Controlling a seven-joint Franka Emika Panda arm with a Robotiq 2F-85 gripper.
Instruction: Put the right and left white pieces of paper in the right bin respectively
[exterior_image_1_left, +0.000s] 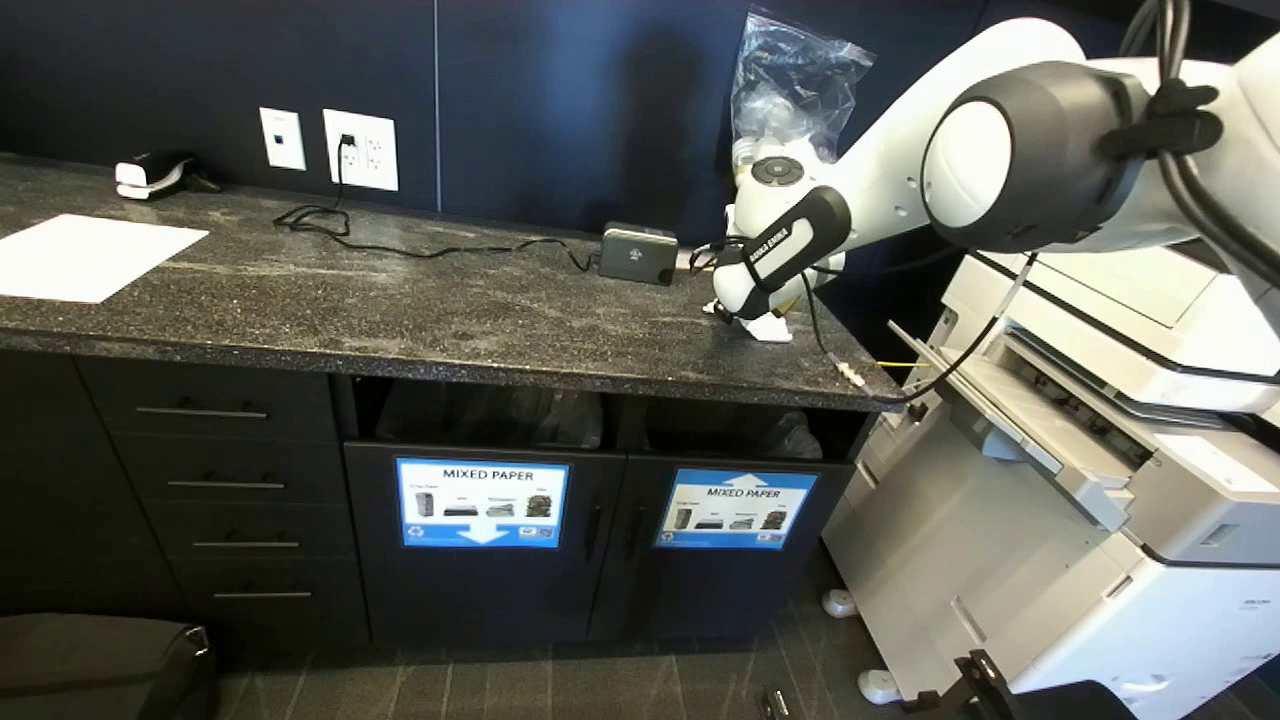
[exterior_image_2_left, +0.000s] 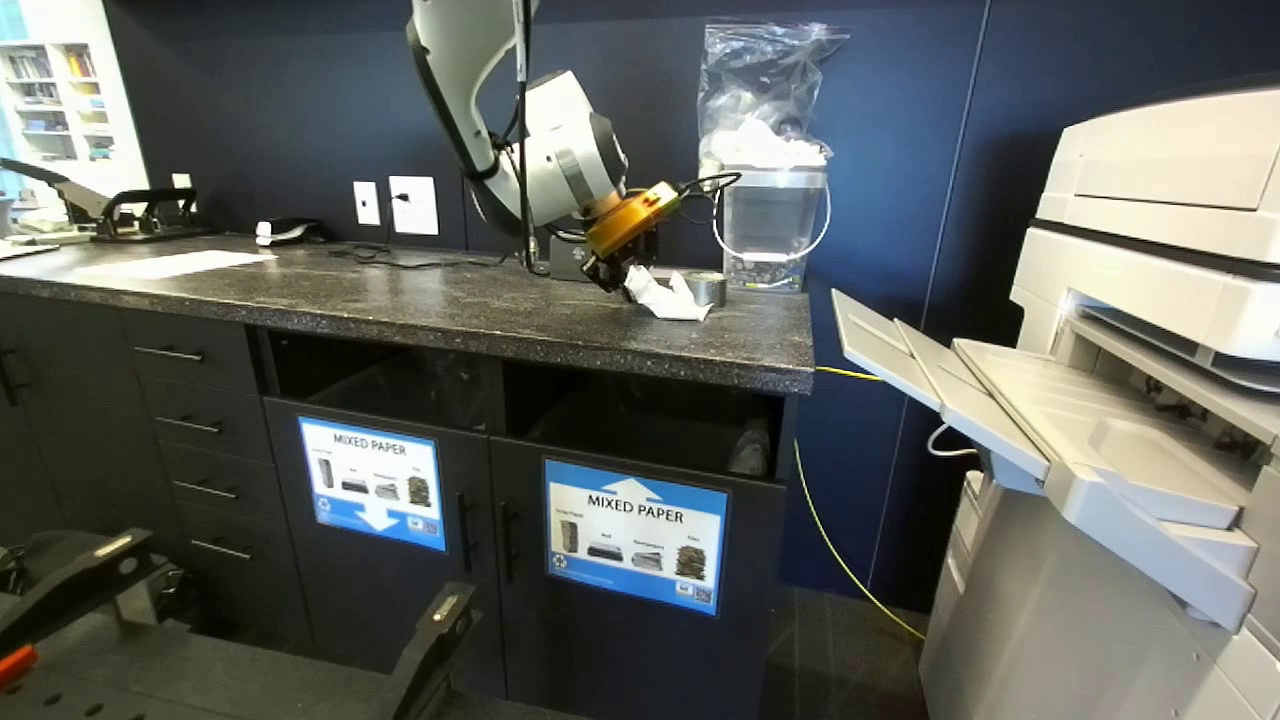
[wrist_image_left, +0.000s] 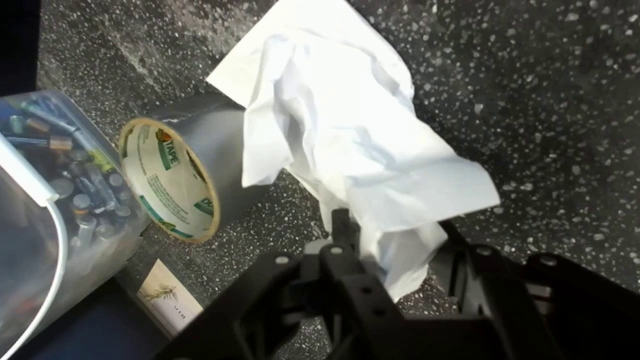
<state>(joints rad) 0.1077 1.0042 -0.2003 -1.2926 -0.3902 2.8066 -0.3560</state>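
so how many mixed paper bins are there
2, side by side under the counter: the down-arrow bin, next to the drawers, and the up-arrow bin, nearer the printer. No third one shows in either exterior view.

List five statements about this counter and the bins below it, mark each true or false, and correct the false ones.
1. Part of the crumpled white paper lies between the fingers of the gripper. True.
2. In both exterior views, the right bin has a sign reading MIXED PAPER. True.
3. That sign's arrow points down. False: it points up.
4. The roll of tape stands on the countertop beside the crumpled white paper. True.
5. The crumpled white paper is inside the right bin. False: it is on the countertop.
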